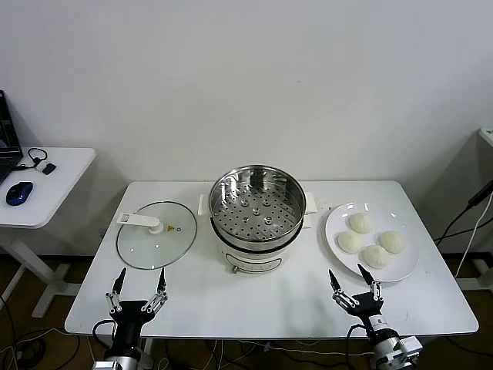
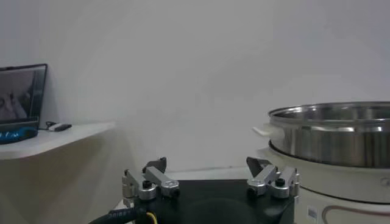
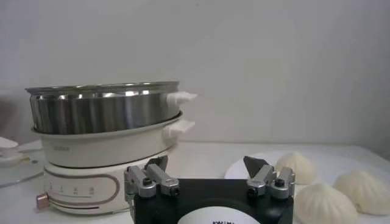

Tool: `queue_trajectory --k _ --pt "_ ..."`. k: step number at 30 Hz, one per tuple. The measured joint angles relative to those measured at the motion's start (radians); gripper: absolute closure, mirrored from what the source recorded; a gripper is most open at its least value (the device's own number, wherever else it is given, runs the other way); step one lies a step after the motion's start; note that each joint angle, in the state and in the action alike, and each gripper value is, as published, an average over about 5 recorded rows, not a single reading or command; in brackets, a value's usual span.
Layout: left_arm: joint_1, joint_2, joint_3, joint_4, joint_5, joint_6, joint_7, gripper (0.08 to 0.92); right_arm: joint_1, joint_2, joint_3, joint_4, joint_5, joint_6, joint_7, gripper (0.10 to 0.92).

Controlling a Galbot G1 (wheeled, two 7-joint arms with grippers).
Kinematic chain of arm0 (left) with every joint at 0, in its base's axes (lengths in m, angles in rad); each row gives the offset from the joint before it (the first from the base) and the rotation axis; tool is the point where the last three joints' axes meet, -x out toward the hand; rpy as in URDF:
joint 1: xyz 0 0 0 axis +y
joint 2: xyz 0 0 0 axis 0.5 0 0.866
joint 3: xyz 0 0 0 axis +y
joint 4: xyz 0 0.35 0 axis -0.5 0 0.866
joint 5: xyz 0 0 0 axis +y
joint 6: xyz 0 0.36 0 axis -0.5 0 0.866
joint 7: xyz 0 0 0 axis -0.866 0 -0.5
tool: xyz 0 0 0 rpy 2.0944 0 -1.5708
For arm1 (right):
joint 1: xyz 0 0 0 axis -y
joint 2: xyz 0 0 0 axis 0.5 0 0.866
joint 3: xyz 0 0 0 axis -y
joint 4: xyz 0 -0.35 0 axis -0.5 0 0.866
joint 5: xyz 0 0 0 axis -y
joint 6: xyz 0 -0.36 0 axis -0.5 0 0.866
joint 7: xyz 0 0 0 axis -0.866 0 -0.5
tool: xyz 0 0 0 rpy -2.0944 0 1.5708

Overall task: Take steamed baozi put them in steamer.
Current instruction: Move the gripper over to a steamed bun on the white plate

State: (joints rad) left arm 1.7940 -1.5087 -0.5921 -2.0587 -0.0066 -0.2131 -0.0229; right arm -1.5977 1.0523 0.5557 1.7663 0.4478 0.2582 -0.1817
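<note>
Several cream-white steamed baozi (image 1: 371, 240) lie on a white plate (image 1: 337, 220) at the table's right side; the right wrist view shows three of the baozi (image 3: 324, 201). The steel steamer (image 1: 257, 202) stands empty on its white pot in the middle of the table, and the steamer (image 3: 103, 108) also shows in the right wrist view. My right gripper (image 1: 353, 282) hovers open at the front edge, just before the plate. My left gripper (image 1: 139, 284) is open at the front left, below the glass lid. Nothing is between either pair of fingers.
A flat glass lid (image 1: 156, 233) with a white handle lies left of the steamer. A small white side table (image 1: 58, 177) with a blue mouse stands farther left. Cables hang at the right.
</note>
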Motion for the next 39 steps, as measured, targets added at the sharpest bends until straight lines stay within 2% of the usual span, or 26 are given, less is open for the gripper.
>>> queue_trajectory --k 9,19,29,39 --pt "-0.004 -0.001 0.013 -0.009 -0.001 0.001 0.000 0.177 0.142 -0.128 0.028 -0.094 0.003 -0.031 -0.175 0.203" --pt "-0.021 0.002 0.012 -0.004 -0.011 0.011 0.010 0.177 0.421 -0.327 -0.054 -0.304 -0.016 -0.047 -0.480 0.203" --pt "-0.020 0.000 0.019 0.002 -0.015 0.009 0.017 0.177 0.860 -0.449 -0.348 -0.556 -0.120 -0.055 -0.786 0.203" --pt "-0.020 0.001 0.013 0.002 -0.027 0.009 0.018 0.177 1.325 -0.417 -0.737 -0.839 -0.285 -0.055 -0.990 0.203"
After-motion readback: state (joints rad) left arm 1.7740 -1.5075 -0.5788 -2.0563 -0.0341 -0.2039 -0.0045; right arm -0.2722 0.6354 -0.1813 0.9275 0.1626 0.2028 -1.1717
